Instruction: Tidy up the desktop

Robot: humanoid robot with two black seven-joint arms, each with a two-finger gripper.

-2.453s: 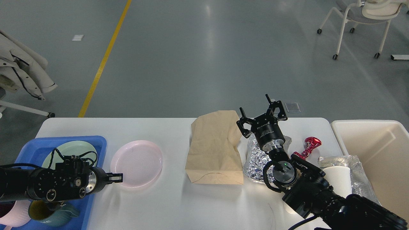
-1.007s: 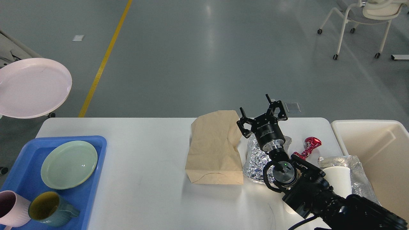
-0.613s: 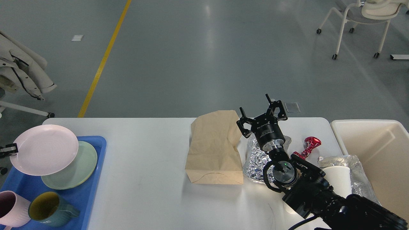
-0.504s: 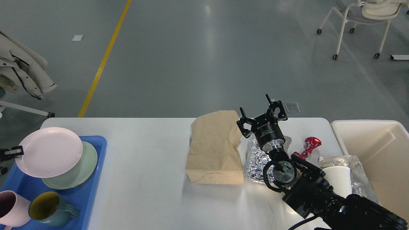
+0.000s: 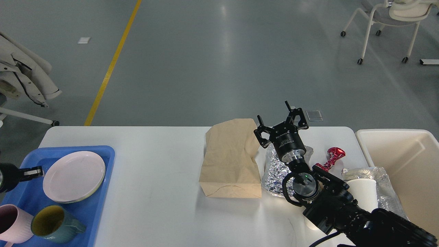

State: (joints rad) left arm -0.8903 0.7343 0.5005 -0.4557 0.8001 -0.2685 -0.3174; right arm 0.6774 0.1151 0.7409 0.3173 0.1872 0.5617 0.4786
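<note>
Pink plate stacked in the tray, paper and foil litter on the right of the table

The desktop (image 5: 164, 212) spans the lower view; at its left end a blue tray (image 5: 103, 209) holds a pink plate (image 5: 73, 176) lying on a green plate whose rim just shows beneath, with a pink mug (image 5: 12, 223) and a teal mug (image 5: 55, 224) nearer. The left gripper (image 5: 34, 172) sits just beside the plate's left edge; whether its fingers touch it or are parted, I cannot tell. The right gripper (image 5: 282, 118) hovers with fingers spread wide, holding nothing, above a brown paper bag (image 5: 228, 157) and crumpled foil (image 5: 272, 171). A red wrapper (image 5: 333, 155), a white cup (image 5: 363, 193) and a cream bin (image 5: 408, 164) lie further right
</note>
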